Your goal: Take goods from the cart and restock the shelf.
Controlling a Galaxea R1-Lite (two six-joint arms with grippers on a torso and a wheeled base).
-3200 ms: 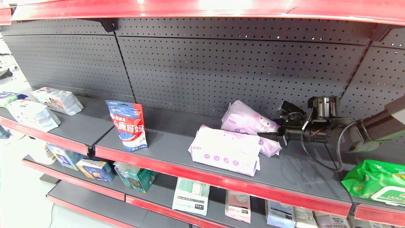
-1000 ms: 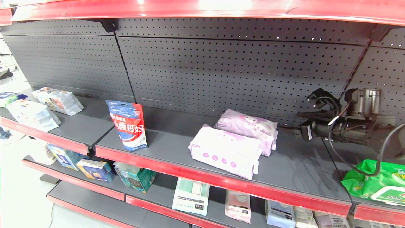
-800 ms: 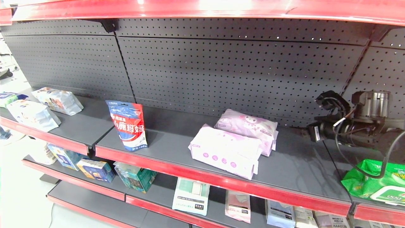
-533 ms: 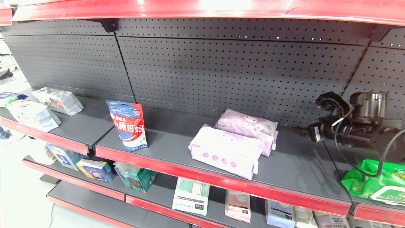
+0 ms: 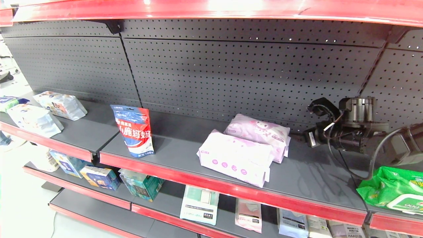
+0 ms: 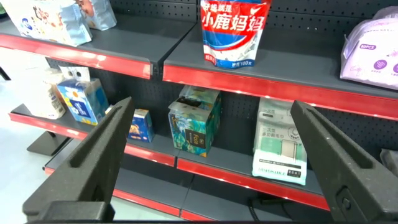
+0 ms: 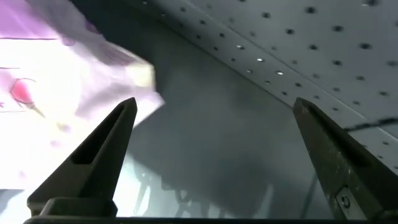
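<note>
A pink cartoon-print pack (image 5: 259, 134) lies flat on the grey shelf (image 5: 307, 175), leaning against the back of a larger white-and-pink tissue pack (image 5: 236, 157). My right gripper (image 5: 297, 135) hovers just right of the pink pack, low over the shelf and close to the pegboard. In the right wrist view this gripper (image 7: 214, 102) is open and holds nothing, with the pink pack (image 7: 50, 93) off one fingertip. My left gripper (image 6: 211, 102) is open and empty, facing the lower shelves below the red-and-blue pouch (image 6: 235, 31).
A red-and-blue pouch (image 5: 134, 130) stands upright left of the tissue packs. White bags (image 5: 34, 119) lie at the far left and a green wipes pack (image 5: 393, 191) at the right edge. Boxes and packets (image 5: 140, 185) fill the lower shelves. Bare shelf lies between pouch and tissue packs.
The right gripper let go of the pink pack, which dropped flat behind the white pack. The gripper drew back to the right, then came partway back left toward the pack.
</note>
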